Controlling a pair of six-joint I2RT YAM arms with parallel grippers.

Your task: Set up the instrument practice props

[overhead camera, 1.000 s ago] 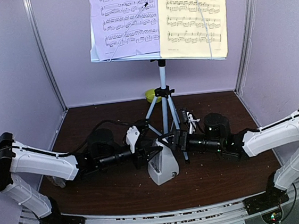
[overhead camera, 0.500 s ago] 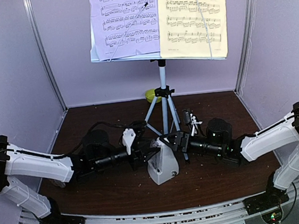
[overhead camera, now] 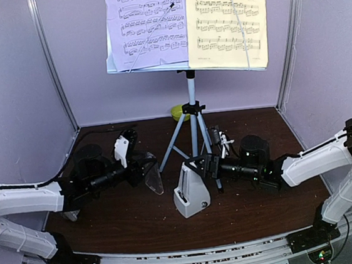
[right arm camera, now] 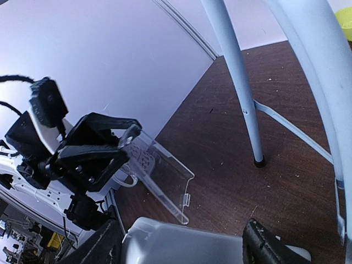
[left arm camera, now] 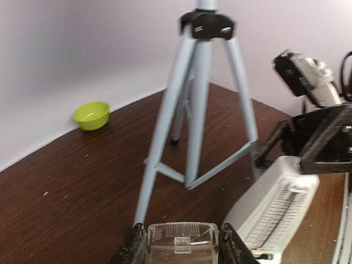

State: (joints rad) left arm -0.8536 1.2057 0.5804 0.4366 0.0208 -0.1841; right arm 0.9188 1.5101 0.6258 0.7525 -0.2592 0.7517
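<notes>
The pale music stand (overhead camera: pixel 157 68) on its silver tripod (overhead camera: pixel 193 114) holds a lavender page (overhead camera: pixel 145 21) and a yellow page (overhead camera: pixel 227 19). The white metronome (overhead camera: pixel 192 196) stands in front of the tripod with its cover off. My right gripper (overhead camera: pixel 200 167) is open around the metronome's top (right arm camera: pixel 181 245). My left gripper (overhead camera: pixel 141 168) is shut on the clear cover (overhead camera: pixel 152 177) and holds it left of the metronome, apart from it. The left wrist view shows the cover (left arm camera: pixel 181 245) between my fingers, with the metronome (left arm camera: pixel 275 209) and tripod (left arm camera: pixel 192 110) beyond. The right wrist view shows the cover (right arm camera: pixel 159 176) too.
A small green bowl (overhead camera: pixel 177 111) sits at the back wall behind the tripod; it also shows in the left wrist view (left arm camera: pixel 92 115). The tripod legs (right arm camera: pixel 236 82) spread over the middle of the brown table (overhead camera: pixel 129 225). Purple walls close in the left, right and back.
My left gripper has pulled the clear cover off the metronome and moved left and back with it. My right gripper stays on the metronome.
</notes>
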